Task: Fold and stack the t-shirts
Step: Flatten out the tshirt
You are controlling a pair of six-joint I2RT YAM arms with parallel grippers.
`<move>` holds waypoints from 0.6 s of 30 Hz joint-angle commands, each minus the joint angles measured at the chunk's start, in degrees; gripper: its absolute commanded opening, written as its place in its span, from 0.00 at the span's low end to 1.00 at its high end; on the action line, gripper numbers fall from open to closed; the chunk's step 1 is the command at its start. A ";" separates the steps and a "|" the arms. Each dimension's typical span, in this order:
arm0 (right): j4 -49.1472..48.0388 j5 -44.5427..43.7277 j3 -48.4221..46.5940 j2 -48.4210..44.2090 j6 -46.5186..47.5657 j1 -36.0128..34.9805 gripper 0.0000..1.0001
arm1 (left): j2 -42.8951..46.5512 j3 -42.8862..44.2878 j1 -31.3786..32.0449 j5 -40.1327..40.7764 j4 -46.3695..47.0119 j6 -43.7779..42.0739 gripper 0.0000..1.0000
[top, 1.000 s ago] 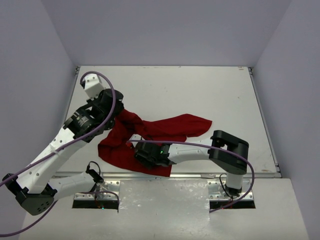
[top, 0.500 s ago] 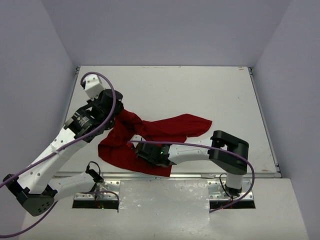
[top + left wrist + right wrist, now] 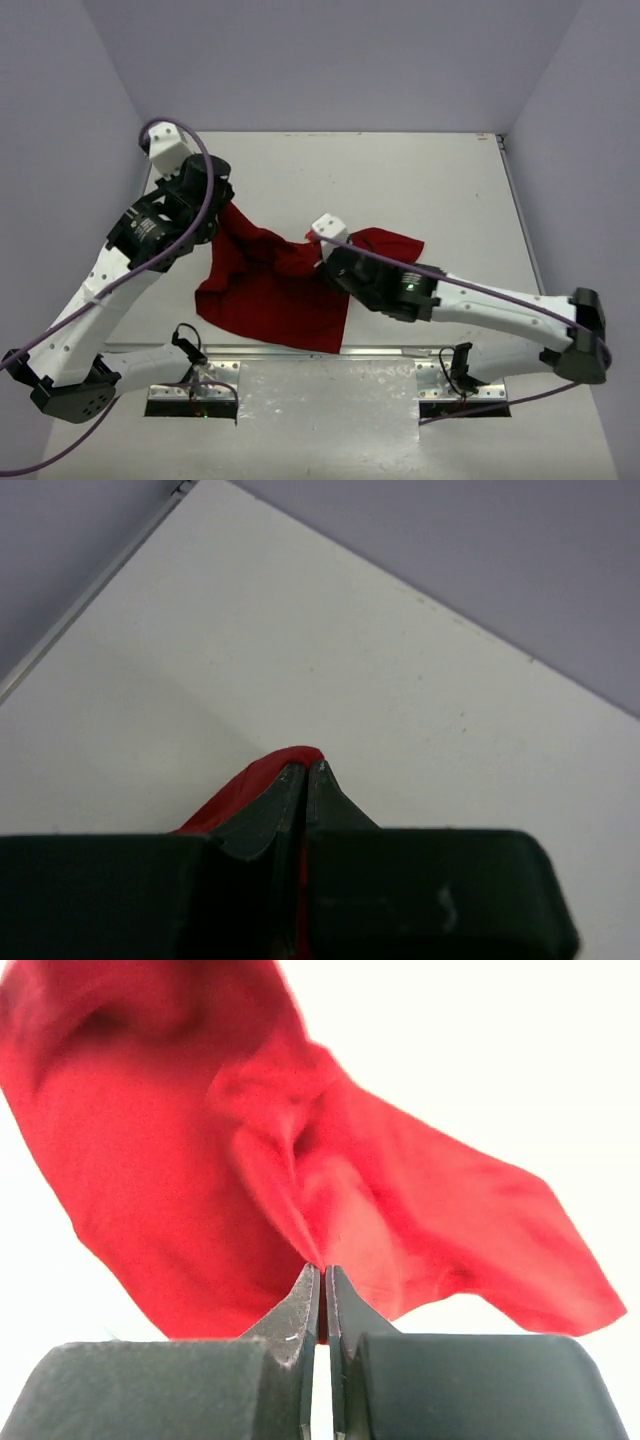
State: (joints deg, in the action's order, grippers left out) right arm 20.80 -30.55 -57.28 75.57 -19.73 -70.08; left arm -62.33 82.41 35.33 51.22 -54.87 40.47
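While both arms reach out over the white tabletop (image 3: 430,180), a plain dark red short-sleeved cloth t-shirt (image 3: 265,295) hangs partly lifted between them. Its lower part lies crumpled on the near-left area of the tabletop, close to the near edge, and one flap spreads to the right toward the middle.

The left end effector (image 3: 305,772) is closed on a fold of the shirt. In the left wrist view its dark jaws meet with a small peak of red cloth pinched between them, above bare white surface. Seen from above, that grip sits at the shirt's far-left corner, which is drawn up to a point.

The right end effector (image 3: 322,1278) is likewise clamped on the shirt. In the right wrist view its dark jaws press together on a narrow ridge of red fabric, and the rest of the garment spreads beyond them in loose folds. From above, this grip sits near the middle of the shirt's far edge, to the right of the other grip, with cloth sagging between the two held points.

Pale lilac walls (image 3: 330,60) enclose the tabletop on the left, far and right sides.
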 commanded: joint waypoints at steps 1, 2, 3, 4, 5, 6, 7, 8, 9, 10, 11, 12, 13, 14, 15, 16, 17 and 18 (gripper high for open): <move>9.86 -11.55 -7.04 -10.68 3.81 5.19 0.01 | -0.60 10.99 -0.88 5.64 -1.81 -2.05 0.00; 12.31 -12.51 -11.15 -13.93 4.95 7.22 0.01 | -1.39 15.02 -0.88 5.64 -1.99 -3.37 0.00; 13.56 -12.35 -13.45 -14.92 7.83 9.24 0.01 | -1.66 17.15 -0.88 5.73 -2.08 -3.81 0.00; 14.61 -12.26 -15.91 -15.53 9.77 12.83 0.01 | -2.09 19.00 -0.88 5.91 -2.17 -4.34 0.00; 17.23 -13.74 -21.33 -15.80 11.27 14.26 0.01 | -2.62 22.76 -0.88 5.91 -2.34 -5.13 0.00; 18.65 -15.32 -24.08 -15.80 14.33 15.06 0.01 | -2.80 24.45 -0.88 5.99 -2.26 -5.57 0.00; 19.88 -16.81 -27.07 -15.80 15.93 15.67 0.01 | -2.98 25.94 -0.88 5.82 -2.08 -6.01 0.00; 21.98 -18.48 -33.02 -15.80 18.38 15.68 0.01 | -3.24 29.00 -0.88 5.65 -1.99 -7.23 0.00; 23.31 -21.02 -36.21 -16.07 19.02 15.68 0.01 | -3.24 30.25 -0.88 5.03 -1.30 -8.46 0.00; 24.98 -22.09 -39.72 -16.16 19.20 15.68 0.01 | -3.07 31.05 -0.88 4.51 -0.42 -9.87 0.00; 27.08 -23.49 -45.50 -16.59 19.29 15.68 0.01 | -2.80 32.71 -0.88 3.98 0.28 -11.27 0.00; 28.41 -25.33 -48.08 -17.55 19.37 15.68 0.01 | -2.54 33.51 -0.88 3.71 0.47 -11.81 0.00; 29.20 -25.70 -50.37 -18.35 21.38 15.59 0.01 | -2.02 33.95 -0.88 3.71 0.90 -12.42 0.00; 29.39 -26.05 -53.26 -19.14 22.87 15.68 0.01 | -0.27 33.69 -0.88 3.19 2.82 -13.39 0.00; 29.56 -26.40 -54.60 -19.75 23.41 15.68 0.01 | 0.88 33.00 -0.79 3.01 4.58 -14.18 0.00; 29.74 -26.93 -55.74 -20.72 24.20 15.59 0.01 | 2.28 32.12 -0.88 2.66 6.51 -15.06 0.00; 30.70 -27.20 -58.45 -20.81 24.90 15.59 0.01 | 4.64 30.89 -0.79 2.48 9.75 -16.20 0.00; 32.01 -27.11 -60.13 -20.81 24.91 15.68 0.01 | 5.36 30.88 -0.70 2.13 10.74 -16.56 0.00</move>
State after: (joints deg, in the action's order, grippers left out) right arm 49.04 -53.28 -113.06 55.61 0.62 -54.50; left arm -61.06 113.23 35.14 53.76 -51.72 28.10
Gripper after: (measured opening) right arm 0.013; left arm 0.009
